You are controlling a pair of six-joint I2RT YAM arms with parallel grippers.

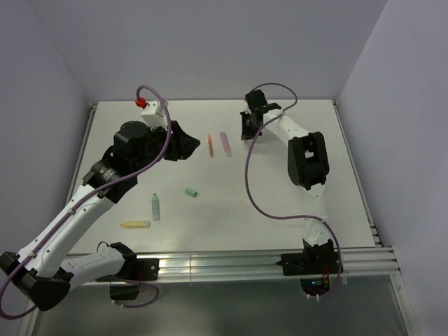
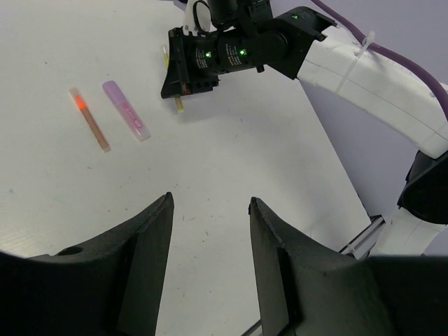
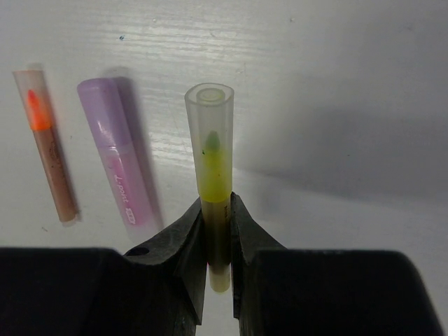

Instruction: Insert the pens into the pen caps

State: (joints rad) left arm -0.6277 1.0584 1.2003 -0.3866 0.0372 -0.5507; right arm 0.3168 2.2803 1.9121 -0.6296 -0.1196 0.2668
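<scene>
Sticking out from right gripper (image 3: 217,213): yellow pen (image 3: 210,157).

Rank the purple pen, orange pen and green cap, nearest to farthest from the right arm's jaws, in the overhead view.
1. Purple pen, rightmost of the three.
2. Orange pen, just left of it.
3. Green cap, mid-table, lower left.

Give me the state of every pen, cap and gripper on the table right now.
Left gripper: open, empty.
Right gripper: shut on olive pen, which is capped.
Orange pen: lying flat, capped.
Purple pen: lying flat, capped.
Green cap: lying loose, on no pen.
Green pen: lying flat, apart from its cap.
Yellow pen: lying flat; cap too small to tell.
</scene>
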